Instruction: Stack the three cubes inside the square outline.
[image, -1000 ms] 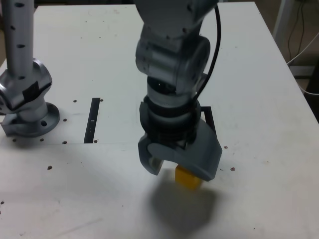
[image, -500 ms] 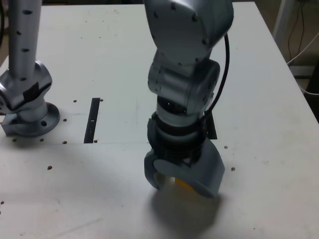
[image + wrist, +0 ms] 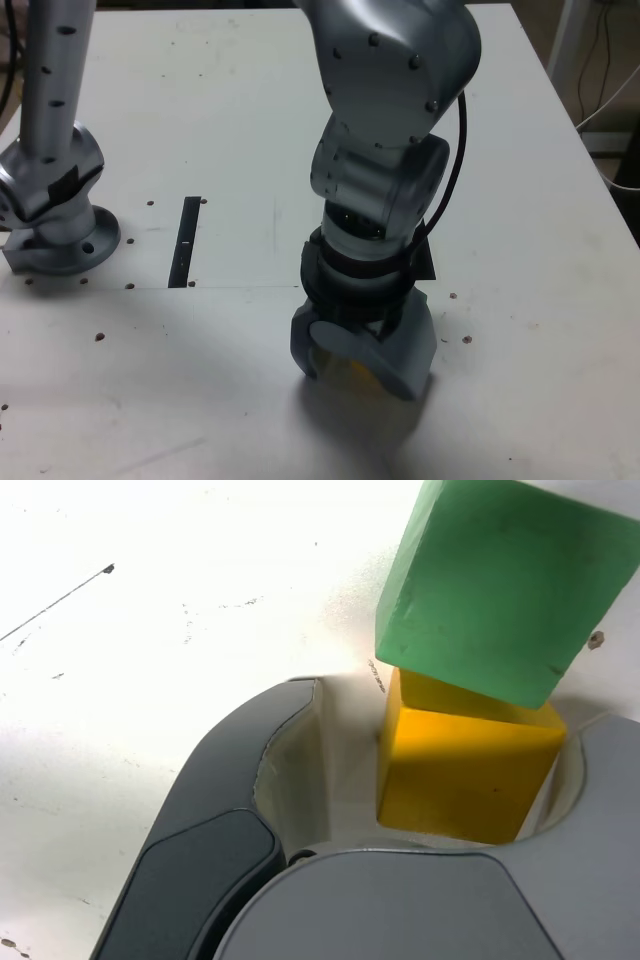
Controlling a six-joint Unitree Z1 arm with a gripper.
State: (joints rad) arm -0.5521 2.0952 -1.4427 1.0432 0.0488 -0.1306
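My gripper stands low on the table near the front edge, open, its fingers on either side of the yellow cube, of which only a sliver shows. In the wrist view the yellow cube sits between the jaws of the gripper, with a gap to the dark finger. The green cube lies tilted against the yellow cube's far top edge; whether it rests on it I cannot tell. One black corner of the square outline shows behind the arm. The red cube is out of view.
A thin black strip lies on the white table to the exterior view's left of the arm. A second arm's grey base stands at the far left. The table's right edge runs close by.
The gripper has come down. The yellow cube, plainly visible before, is now almost covered between the fingers.
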